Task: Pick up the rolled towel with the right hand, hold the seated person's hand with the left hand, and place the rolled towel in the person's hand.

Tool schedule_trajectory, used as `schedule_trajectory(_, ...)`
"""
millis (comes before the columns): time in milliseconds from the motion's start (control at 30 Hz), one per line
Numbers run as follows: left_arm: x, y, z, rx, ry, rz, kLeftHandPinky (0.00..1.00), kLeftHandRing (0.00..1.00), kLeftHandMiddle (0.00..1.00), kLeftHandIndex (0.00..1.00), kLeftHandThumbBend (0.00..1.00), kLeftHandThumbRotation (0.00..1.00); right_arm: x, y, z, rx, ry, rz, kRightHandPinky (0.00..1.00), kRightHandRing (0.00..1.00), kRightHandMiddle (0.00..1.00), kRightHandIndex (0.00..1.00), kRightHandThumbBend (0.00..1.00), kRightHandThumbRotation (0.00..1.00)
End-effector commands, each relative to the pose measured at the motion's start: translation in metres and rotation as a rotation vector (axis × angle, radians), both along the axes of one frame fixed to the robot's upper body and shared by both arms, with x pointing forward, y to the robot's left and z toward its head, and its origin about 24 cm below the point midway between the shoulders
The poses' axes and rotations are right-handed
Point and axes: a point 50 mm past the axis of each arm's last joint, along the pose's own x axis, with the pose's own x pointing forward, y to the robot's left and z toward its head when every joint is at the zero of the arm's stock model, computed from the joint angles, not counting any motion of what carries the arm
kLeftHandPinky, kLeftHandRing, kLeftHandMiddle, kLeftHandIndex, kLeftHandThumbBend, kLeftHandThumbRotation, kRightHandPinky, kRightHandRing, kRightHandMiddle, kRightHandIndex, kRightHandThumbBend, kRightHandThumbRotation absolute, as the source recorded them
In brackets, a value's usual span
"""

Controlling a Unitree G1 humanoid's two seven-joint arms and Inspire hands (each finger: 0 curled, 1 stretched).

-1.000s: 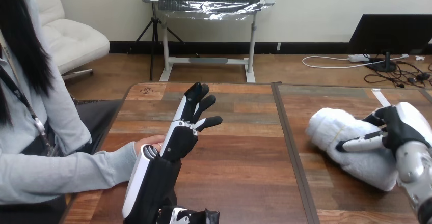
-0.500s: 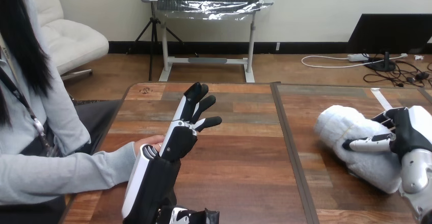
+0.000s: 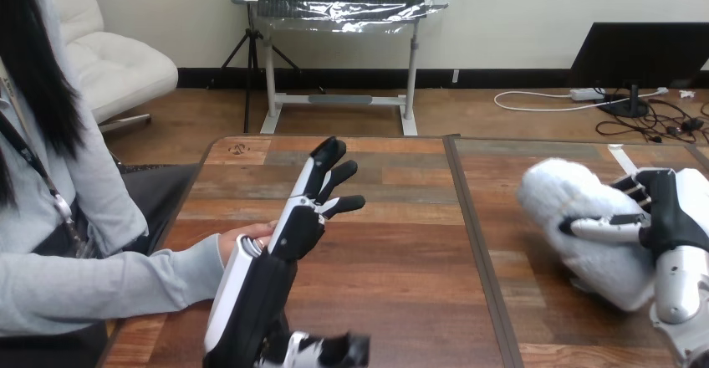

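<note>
Since the shot from a second ago, the rolled towel has been tipped up a bit at its far end and pulled slightly toward the robot's right, so it looks like it's been gripped properly now. It's clamped in the right hand: the thumb is laid across the towel's near face and the other fingers are wrapped round the far side, with the bulk of the roll sticking out to the left of the palm and sagging below it. Whether the towel's lower end is touching the table can't really be told, though a shadow is seen right under it. The left hand has hardly been moved, just leaned a touch to the right. It's held edge-up over the table with its fingers straight and fanned apart, pointed away from the robot, and nothing is gripped in it. The person's hand is found just beside that left hand, on its outer side next to the white shell, resting low on the table at the end of a grey sleeve. Contact between the two can't be made out, and no robot fingers are seen curled round it. The towel is kept well apart from the left hand, off to its right.
</note>
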Motion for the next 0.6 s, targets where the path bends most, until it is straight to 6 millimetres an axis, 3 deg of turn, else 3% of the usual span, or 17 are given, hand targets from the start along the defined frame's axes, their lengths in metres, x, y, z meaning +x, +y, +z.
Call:
schedule_trajectory(0,0.009,0.008,0.009,0.040,0.035,0.082,0.86,0.96,0.98,0.98,1.00,0.75,0.020,0.016,0.029,0.055,-0.202,0.039,0.36,0.41,0.47,0.47,0.85,0.00)
schedule_trajectory(267,0.013,0.016,0.009,0.120,0.091,0.144,0.95,0.98,0.98,0.98,1.00,0.62,0.019,0.024,0.032,0.088,-0.279,0.077,0.33,0.39,0.46,0.46,0.83,0.00)
schedule_trajectory(567,0.019,0.024,0.013,0.219,0.096,0.224,0.95,0.98,0.98,0.99,1.00,0.53,0.020,0.032,0.035,0.129,-0.344,0.118,0.30,0.37,0.45,0.46,0.81,0.00)
